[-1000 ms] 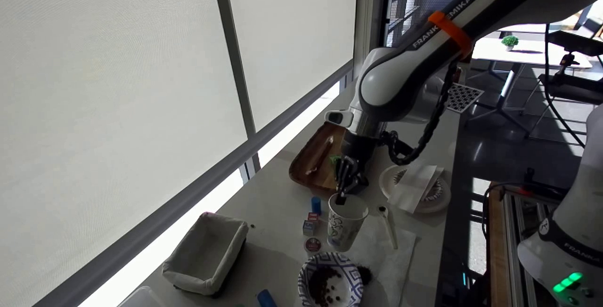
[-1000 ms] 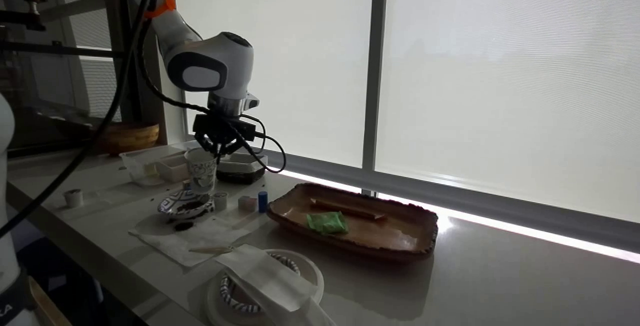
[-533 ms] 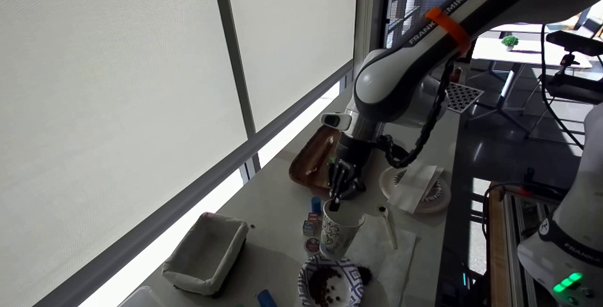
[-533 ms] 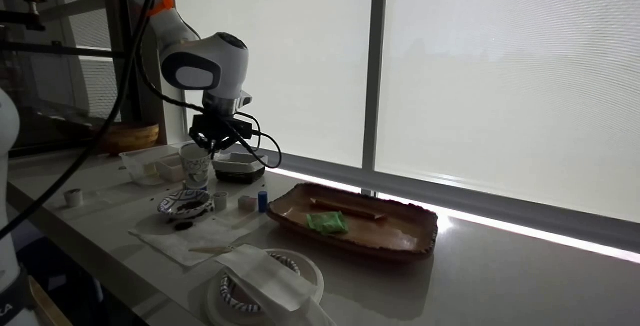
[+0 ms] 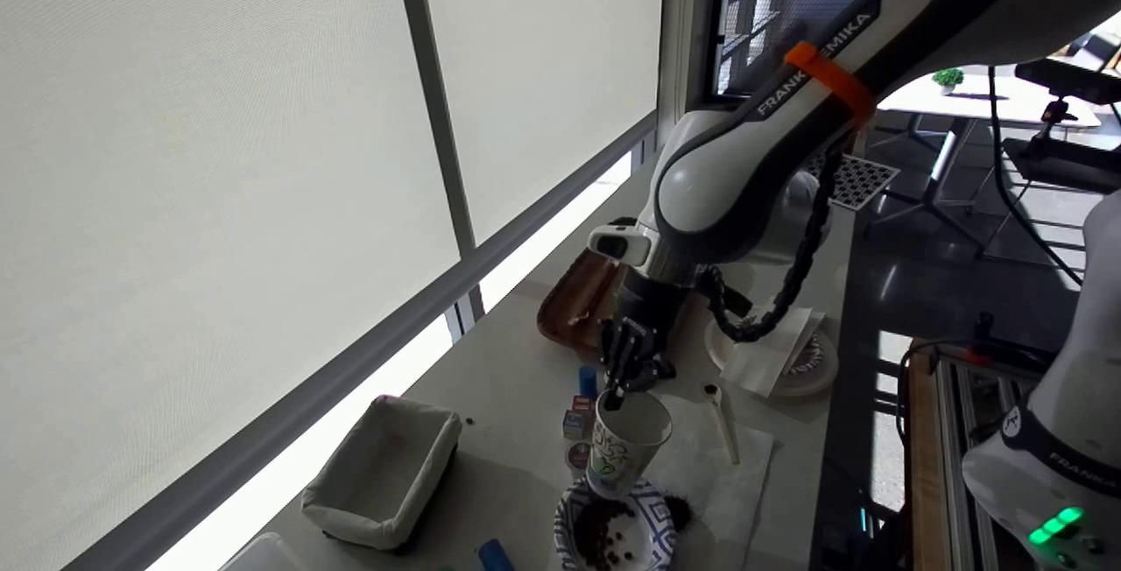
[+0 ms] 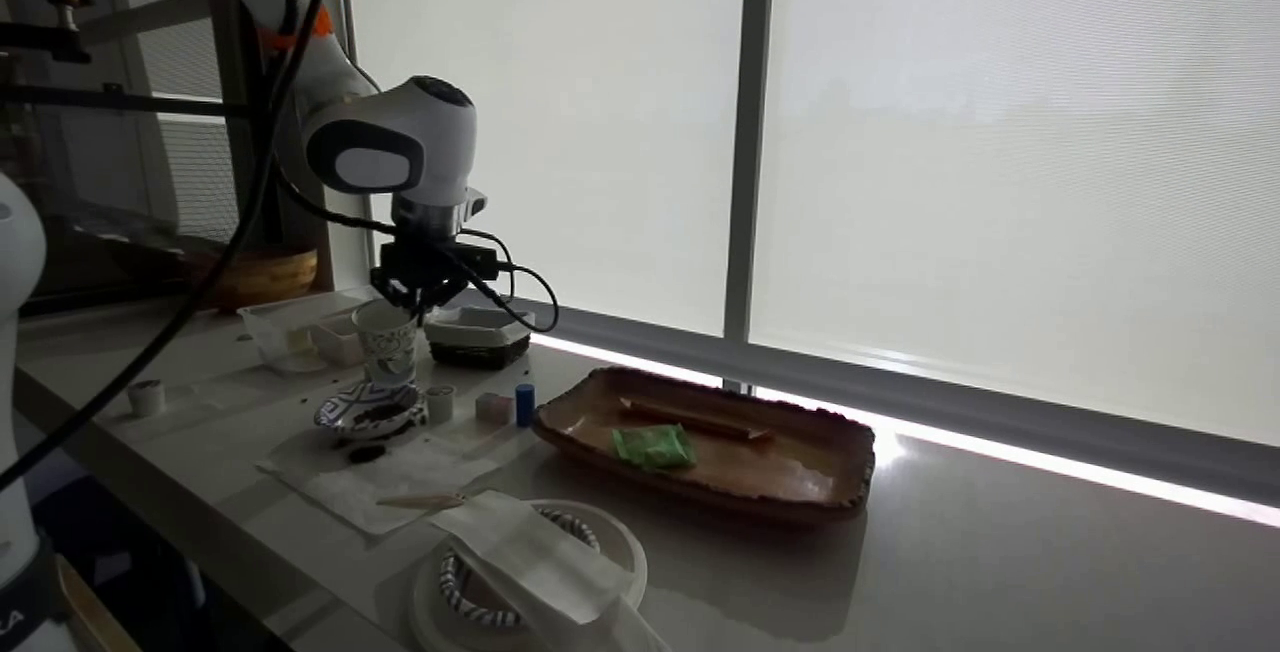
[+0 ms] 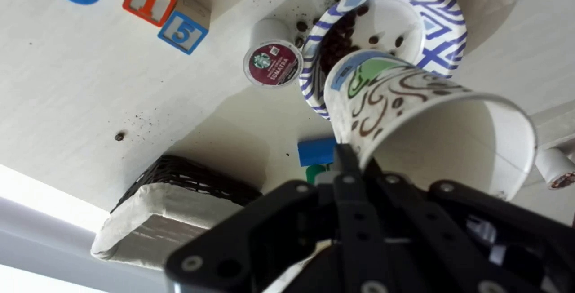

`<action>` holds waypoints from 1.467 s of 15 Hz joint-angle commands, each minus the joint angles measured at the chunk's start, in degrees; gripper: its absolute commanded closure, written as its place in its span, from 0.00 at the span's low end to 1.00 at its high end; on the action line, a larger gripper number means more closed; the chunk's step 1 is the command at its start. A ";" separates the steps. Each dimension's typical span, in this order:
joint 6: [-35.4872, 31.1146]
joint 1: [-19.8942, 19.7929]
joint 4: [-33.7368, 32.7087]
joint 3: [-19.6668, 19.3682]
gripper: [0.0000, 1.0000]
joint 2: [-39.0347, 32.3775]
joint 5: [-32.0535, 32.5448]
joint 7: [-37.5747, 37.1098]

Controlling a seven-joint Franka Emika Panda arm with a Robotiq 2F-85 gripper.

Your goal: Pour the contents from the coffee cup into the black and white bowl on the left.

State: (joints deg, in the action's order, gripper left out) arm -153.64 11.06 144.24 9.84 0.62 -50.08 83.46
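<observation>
A white patterned paper cup (image 5: 624, 451) is held roughly upright, slightly tilted, above the far rim of the blue-and-white patterned bowl (image 5: 659, 520). My gripper (image 7: 358, 160) is shut on the cup's rim, one finger inside and one outside. The cup also shows in the wrist view (image 7: 382, 91) and in an exterior view (image 6: 388, 350). Only its pale inner wall shows; its bottom and contents are hidden. The bowl (image 7: 442, 28) holds dark coffee beans (image 7: 334, 43). The cup covers part of the bowl in the wrist view.
A coffee pod (image 7: 275, 61) and two letter blocks (image 7: 150, 3) stand beside the bowl. A cloth-lined basket (image 5: 346, 514), a wooden tray (image 6: 800, 477), a blue cylinder (image 6: 525, 404), a spoon (image 5: 722, 426) and a covered plate (image 5: 814, 383) lie around. Dark grounds (image 5: 677, 511) are spilled beside the bowl.
My gripper has carried the cup toward the bowl, first rising slightly and then coming down over its edge. The cup remains held and nearly upright. The bowl has not moved.
</observation>
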 commanded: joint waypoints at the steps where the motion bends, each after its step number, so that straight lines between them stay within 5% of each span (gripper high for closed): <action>1: -10.21 2.62 0.05 2.96 0.99 -2.98 -5.20 9.20; 5: -16.34 3.50 -1.75 6.79 0.99 -1.87 -20.08 26.28; 10: -12.47 2.69 -4.40 6.92 0.99 0.21 -36.22 47.77; 18: 6.82 -1.42 -3.53 2.05 0.99 -2.85 -45.55 79.72; 19: 9.70 -1.47 -4.15 1.01 0.99 -0.33 -37.71 72.00; 22: 15.43 -2.43 -5.86 -0.53 0.99 -0.88 -35.82 72.78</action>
State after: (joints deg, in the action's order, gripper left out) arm -142.98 9.30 139.36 10.44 -1.51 -88.85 155.57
